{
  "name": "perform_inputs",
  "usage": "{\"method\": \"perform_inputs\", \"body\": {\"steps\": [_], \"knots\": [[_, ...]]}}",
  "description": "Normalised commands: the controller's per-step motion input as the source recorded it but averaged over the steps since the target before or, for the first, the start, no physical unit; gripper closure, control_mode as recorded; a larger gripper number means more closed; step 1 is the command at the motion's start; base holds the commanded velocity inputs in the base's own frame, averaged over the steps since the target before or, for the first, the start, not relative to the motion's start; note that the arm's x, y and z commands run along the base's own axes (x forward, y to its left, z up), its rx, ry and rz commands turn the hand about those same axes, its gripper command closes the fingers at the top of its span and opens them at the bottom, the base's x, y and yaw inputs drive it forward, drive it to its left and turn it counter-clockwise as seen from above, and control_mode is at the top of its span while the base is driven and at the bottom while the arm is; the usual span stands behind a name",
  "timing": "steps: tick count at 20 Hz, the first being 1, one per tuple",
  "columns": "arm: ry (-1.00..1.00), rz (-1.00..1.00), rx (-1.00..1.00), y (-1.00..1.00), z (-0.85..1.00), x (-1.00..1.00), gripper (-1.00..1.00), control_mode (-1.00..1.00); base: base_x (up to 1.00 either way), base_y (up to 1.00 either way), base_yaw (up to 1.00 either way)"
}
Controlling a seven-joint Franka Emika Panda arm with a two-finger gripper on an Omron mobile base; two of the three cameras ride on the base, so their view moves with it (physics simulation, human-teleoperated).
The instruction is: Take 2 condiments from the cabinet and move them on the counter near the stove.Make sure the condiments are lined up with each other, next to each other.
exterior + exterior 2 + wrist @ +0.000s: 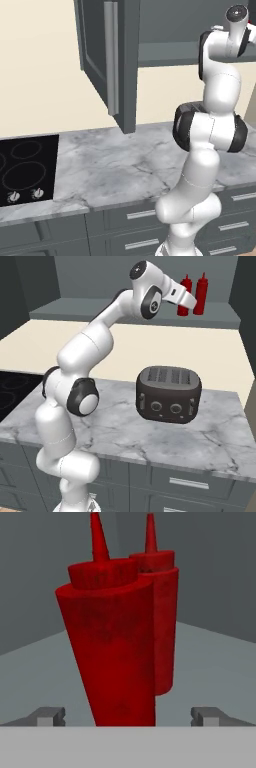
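Two alike red squeeze bottles stand close together on the grey shelf (pixel 75 310) of the open wall cabinet. In the hand view the nearer bottle (pixel 112 647) looms large and tilted, with the second bottle (pixel 162 612) just behind it. My gripper (pixel 128 717) is open, its fingertips (pixel 50 716) wide on either side of the nearer bottle's base and not touching it. From the right base view my hand (pixel 187 303) covers part of the left bottle (pixel 185 287); the right bottle (pixel 201 293) stands free. The black stove (pixel 27 167) lies at the left end of the marble counter (pixel 125 160).
The cabinet door (pixel 107 60) with its long silver handle hangs open over the counter, left of my arm. A black toaster (pixel 169 393) sits on the counter below the shelf. Grey drawers (pixel 140 215) run under the worktop.
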Motion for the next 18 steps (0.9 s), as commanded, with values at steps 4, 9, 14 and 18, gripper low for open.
{"method": "perform_inputs", "body": {"steps": [4, 9, 14, 18], "knots": [[0.02, 0.0, 0.0, -0.09, 0.0, 0.1, -1.0, -1.0, 0.0, 0.0, 0.0], [0.02, 0.0, 0.0, -0.09, 0.0, 0.05, -1.0, -1.0, 0.0, 0.0, 0.0], [0.01, 0.0, 0.0, 0.0, 0.0, 0.02, -1.0, -1.0, 0.0, 0.0, 0.0], [0.0, 0.0, 0.0, 0.0, 0.0, 0.0, -1.0, -1.0, 0.0, 0.0, 0.0]]}}
